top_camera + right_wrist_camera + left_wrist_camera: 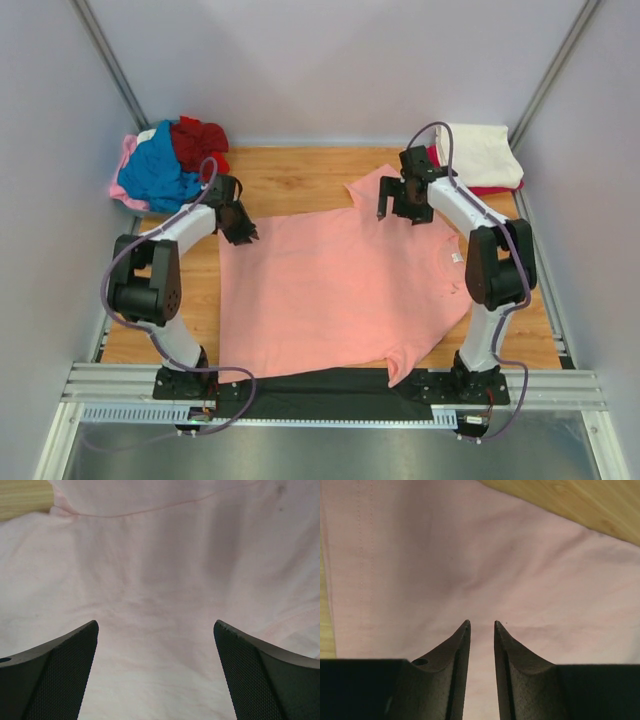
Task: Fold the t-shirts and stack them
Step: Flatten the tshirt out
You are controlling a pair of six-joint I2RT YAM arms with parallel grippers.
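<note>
A wide salmon-pink t-shirt lies spread flat across the wooden table. My left gripper hovers over the shirt's far left corner. In the left wrist view my left gripper has its jaws a narrow gap apart with nothing between them, over the pink cloth near its hemmed edge. My right gripper is over the far sleeve and shoulder. In the right wrist view my right gripper is wide open and empty just above the cloth.
A loose pile sits at the back left: a blue shirt, a dark red shirt and a pale pink shirt. A folded cream shirt lies on a red one at the back right. A black strip runs along the near edge.
</note>
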